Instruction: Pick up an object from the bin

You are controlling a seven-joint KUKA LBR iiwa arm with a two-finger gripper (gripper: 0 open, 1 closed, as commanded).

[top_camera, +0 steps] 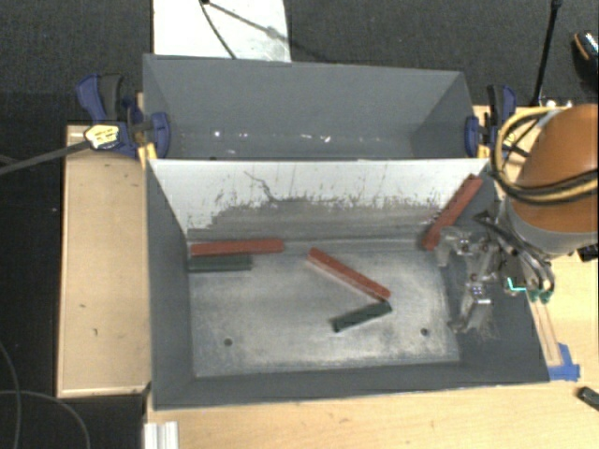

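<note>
Five slim bars lie in the grey bin (281, 344). The hand (466, 311) hangs low at the view's right edge of the floor, close to that side wall. Nothing is seen in it, and whether it is apart or together cannot be told.

Nearest to it is the leaning red bar (452, 211), propped against the wall just behind the hand. The dark green bar (361, 317) lies flat on the floor to the view's left, its right end just beside an end of the middle red bar (348, 274). The far red bar (234, 247) and far green bar (220, 263) lie side by side, well apart at the back left.

The step in hand looks like settling on one bar. Doing it well likely means straddling the bar's narrow width, descending clear of the wall, and favouring the dark green bar's free end so the neighbour is not dragged.
</note>
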